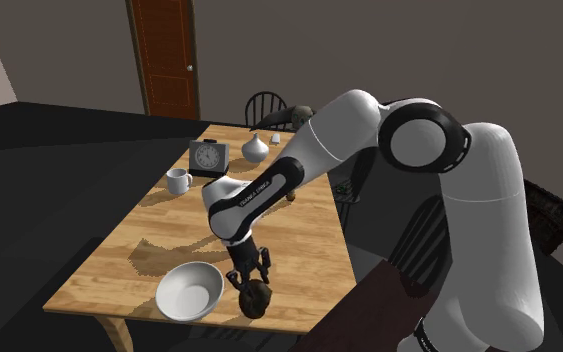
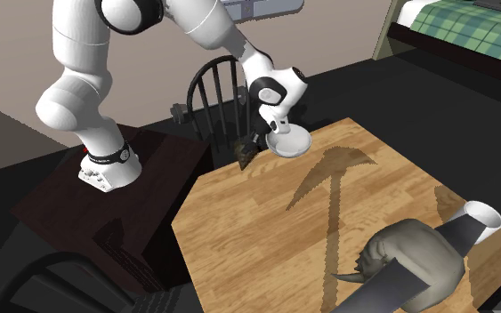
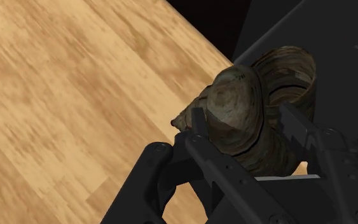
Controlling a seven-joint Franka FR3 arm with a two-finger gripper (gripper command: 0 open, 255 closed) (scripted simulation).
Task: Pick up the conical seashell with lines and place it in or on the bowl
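The shell (image 3: 247, 121) is pinched between the fingers of the hand (image 1: 250, 278), near the worktop's (image 1: 119, 240) edge and just beside the white bowl (image 1: 189, 290). Hold the pinch firm, carry the shell sideways above the rim, then lower it before letting go.

I am picking out one short line of pale lettering (image 1: 258, 191) on the black panel of the forearm of the arm (image 1: 319, 140) in the shoulder view. It is sitting at 12 o'clock from the gripper (image 1: 249, 272) and from the seashell (image 1: 256, 298) it is clasping. The letters are coming through too small for me to read. At 11 o'clock from that lettering the clock (image 1: 209, 156) is showing me its round face, but I am not making out any numerals on it. Nothing else is reading as text.
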